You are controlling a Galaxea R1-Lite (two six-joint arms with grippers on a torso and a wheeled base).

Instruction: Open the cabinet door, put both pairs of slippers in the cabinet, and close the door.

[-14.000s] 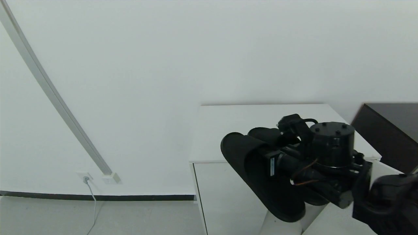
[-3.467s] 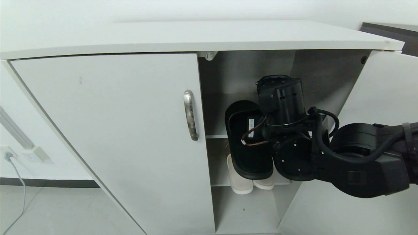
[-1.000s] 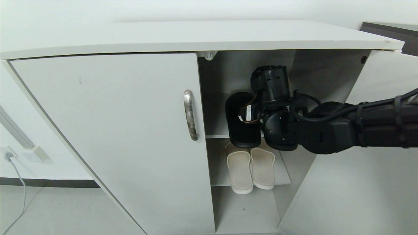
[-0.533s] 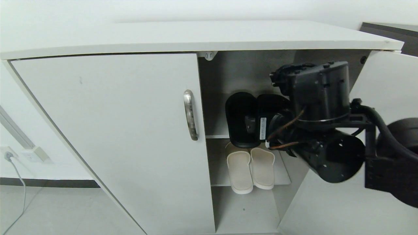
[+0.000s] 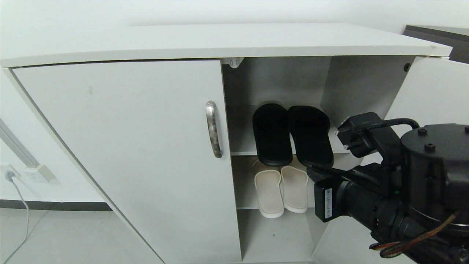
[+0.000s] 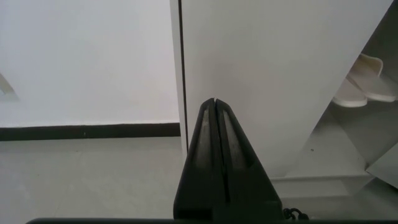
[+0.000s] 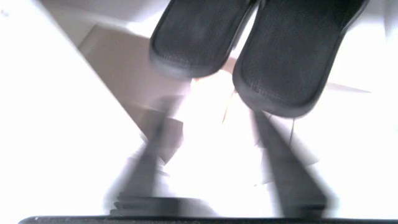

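Right gripper hangs just in front of the cabinet's open half. Its fingers are spread with nothing between them, and they point at the heels of the black slippers. That pair lies side by side, sole down, on the cabinet's upper shelf, toes toward the cabinet's back and heels jutting over the shelf's front edge. The right gripper is apart from them.

The beige slippers sit side by side on the shelf below, directly under the black pair. Their heels also overhang the front edge.

The cabinet's right door stands swung open. Its left door is shut, with a metal handle upright near its inner edge.

The left gripper has its fingers pressed together, empty. It is held low before the shut left door, near the cabinet's outer corner and above the floor.

A wall socket with a cable sits on the wall beyond the cabinet's left side. A dark piece of furniture shows past the cabinet's right end.
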